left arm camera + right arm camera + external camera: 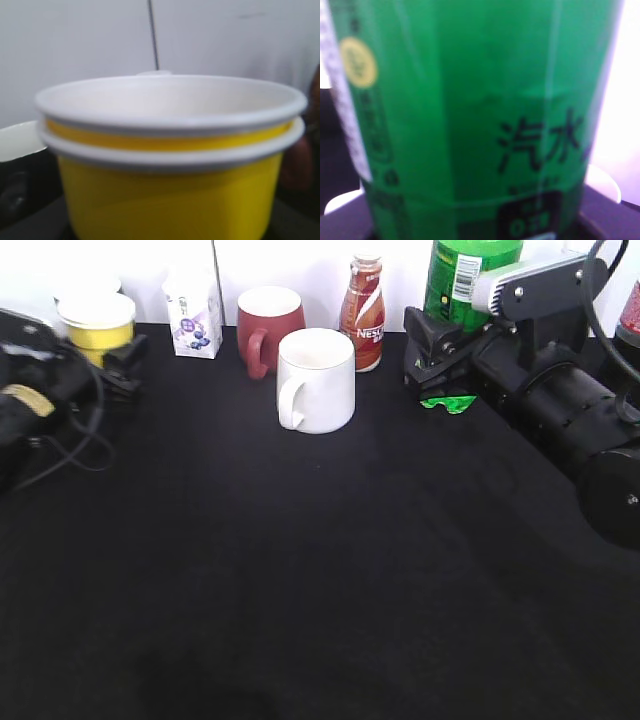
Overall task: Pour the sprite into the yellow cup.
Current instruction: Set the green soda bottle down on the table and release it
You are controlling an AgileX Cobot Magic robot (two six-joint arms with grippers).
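Note:
The sprite (470, 270), a tall green bottle with a white barcode patch, is held up off the table at the back right. It fills the right wrist view (470, 120). My right gripper (437, 360) is at its lower part, with the jaws around it, and the fingers are hidden. The yellow cup (96, 328), with a white rim, looks like two stacked cups and is held up off the table at the back left. It fills the left wrist view (170, 165). My left gripper (118, 358) is right at the cup, with one dark finger to the cup's right. It holds the cup.
A white mug (316, 380) and a red mug (268, 325) stand at the back middle. A small milk carton (194, 312) and a brown Nestle bottle (363, 312) stand beside them. A dark bottle (630, 325) is at the right edge. Black cloth (320, 570) covers the table.

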